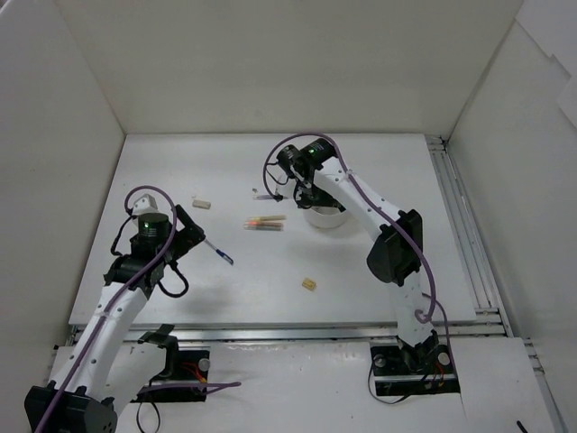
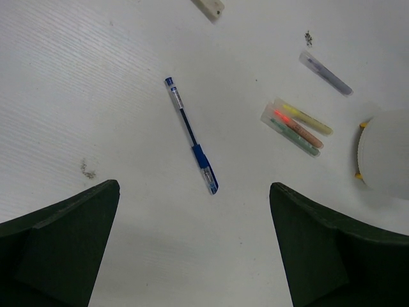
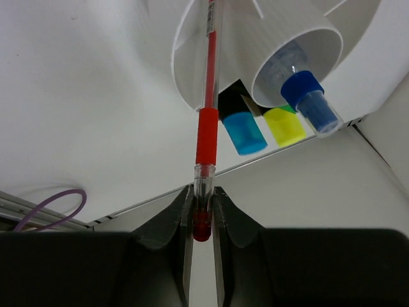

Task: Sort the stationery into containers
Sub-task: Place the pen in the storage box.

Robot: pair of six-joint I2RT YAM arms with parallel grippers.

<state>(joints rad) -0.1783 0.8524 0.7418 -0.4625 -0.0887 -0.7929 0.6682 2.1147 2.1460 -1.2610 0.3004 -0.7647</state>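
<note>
My right gripper (image 3: 203, 192) is shut on the end of a red pen (image 3: 207, 134). The pen's far end reaches into the round white organizer (image 3: 192, 38). In the organizer stand a blue-capped highlighter (image 3: 243, 132), a yellow-capped highlighter (image 3: 285, 125) and a clear blue-capped marker (image 3: 308, 97). In the top view this gripper (image 1: 305, 194) hangs over the organizer (image 1: 326, 219). My left gripper (image 2: 195, 187) is open and empty, above the table just short of a blue pen (image 2: 192, 137), which also shows in the top view (image 1: 219, 253).
A cluster of thin pastel sticks (image 2: 297, 128) lies left of the organizer (image 2: 383, 157). A pale clear pen (image 2: 326, 73) lies beyond them. One beige eraser (image 1: 203, 203) lies at the far left, another (image 1: 309, 284) near the table's front. White walls enclose the table.
</note>
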